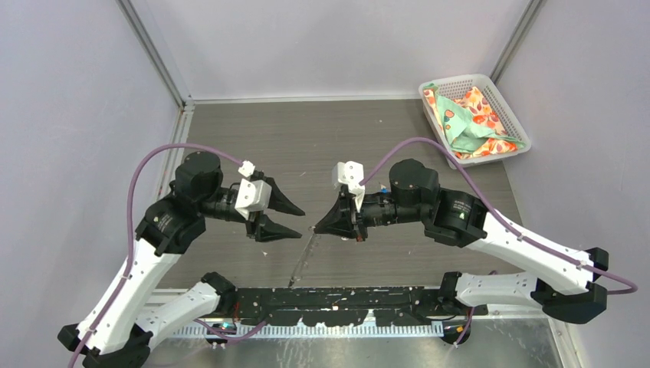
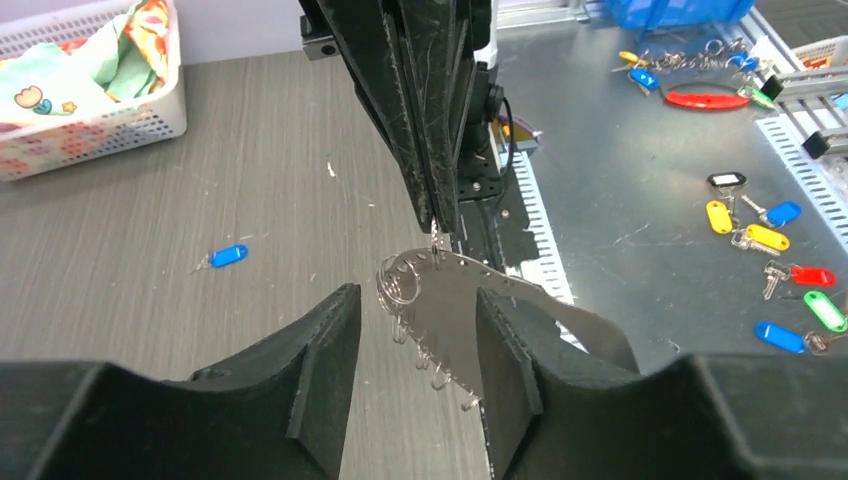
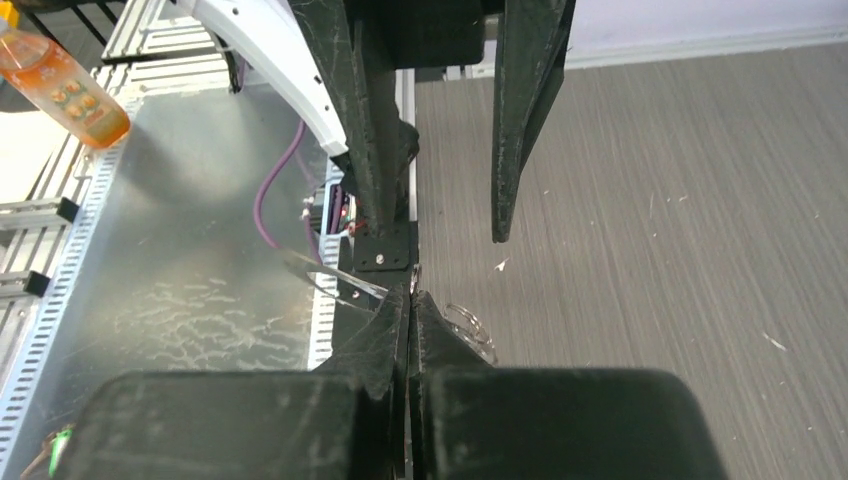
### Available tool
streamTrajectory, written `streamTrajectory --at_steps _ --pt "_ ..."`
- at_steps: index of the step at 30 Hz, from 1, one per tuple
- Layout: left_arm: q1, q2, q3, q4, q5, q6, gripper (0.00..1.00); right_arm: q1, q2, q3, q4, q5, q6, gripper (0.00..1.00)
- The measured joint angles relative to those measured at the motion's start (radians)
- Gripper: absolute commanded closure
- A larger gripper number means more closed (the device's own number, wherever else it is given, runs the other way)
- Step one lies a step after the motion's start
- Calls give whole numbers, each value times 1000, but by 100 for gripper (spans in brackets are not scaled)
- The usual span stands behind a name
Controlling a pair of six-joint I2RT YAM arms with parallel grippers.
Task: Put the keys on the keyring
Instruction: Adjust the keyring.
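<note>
Bright and even, lit from overhead. Only soft, faint shadows on the wooden table (image 1: 345,130). Pale sheen across the metal sheet (image 3: 170,300). Blurred up close on the black fingers (image 2: 320,380) in both wrist views; sharp beyond them.

Silver keyring (image 2: 398,283) aloft; blue key (image 2: 228,256) flat, well apart.

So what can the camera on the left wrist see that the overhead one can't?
Only the left wrist view: the whole of a small blue plastic key tag lying on the grey wood-grain table, a scatter of coloured key tags on the metal surface beyond, and a silver split ring at the end of the flat metal strip. Only the overhead view: both white-and-black arms in full. Both: the white plastic basket of patterned cloth, the open left gripper, and the right gripper shut on that strip.
</note>
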Motion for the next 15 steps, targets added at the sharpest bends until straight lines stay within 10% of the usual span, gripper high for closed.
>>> streamTrajectory --at_steps 15 --pt "0 97 61 -184 3 135 63 0 105 98 -134 -16 -22 99"
